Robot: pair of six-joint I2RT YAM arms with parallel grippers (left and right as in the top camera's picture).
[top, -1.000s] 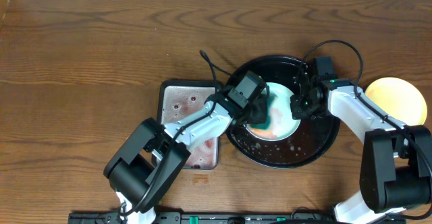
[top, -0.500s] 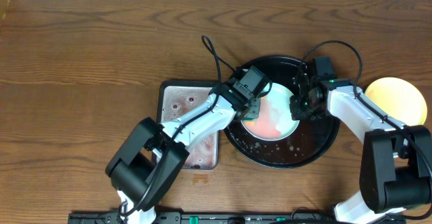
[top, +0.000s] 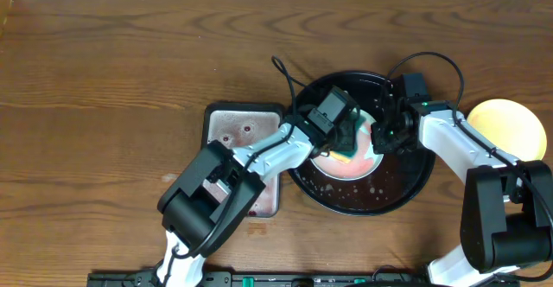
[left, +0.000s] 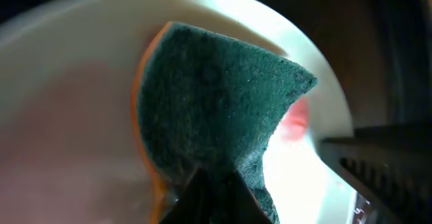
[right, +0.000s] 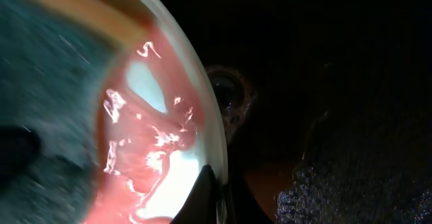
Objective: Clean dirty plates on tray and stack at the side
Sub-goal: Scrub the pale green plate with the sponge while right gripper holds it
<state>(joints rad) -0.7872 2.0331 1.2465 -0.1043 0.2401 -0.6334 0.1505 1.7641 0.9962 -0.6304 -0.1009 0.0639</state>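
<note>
In the tray (top: 411, 183), the left end effector (top: 346, 138), gripping a sponge (left: 216, 102), is scrubbing a plate (top: 341, 164) pinched by the right end effector (top: 381, 137); remaining sauce (right: 156, 151) probably needs more strokes.

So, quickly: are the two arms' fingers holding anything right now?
Left gripper: closed on the green sponge.
Right gripper: closed on the rim of the pale plate.

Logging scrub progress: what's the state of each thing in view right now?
left gripper: jaws shut on sponge.
sponge: gripped, pressed on the mint-white plate.
mint-white plate: in tray, wet, red smears.
right gripper: jaws shut on that plate's rim.
tray: wet, sudsy.
yellow plate: outside tray, looks clean.
silver pan: red-stained, wet.
</note>
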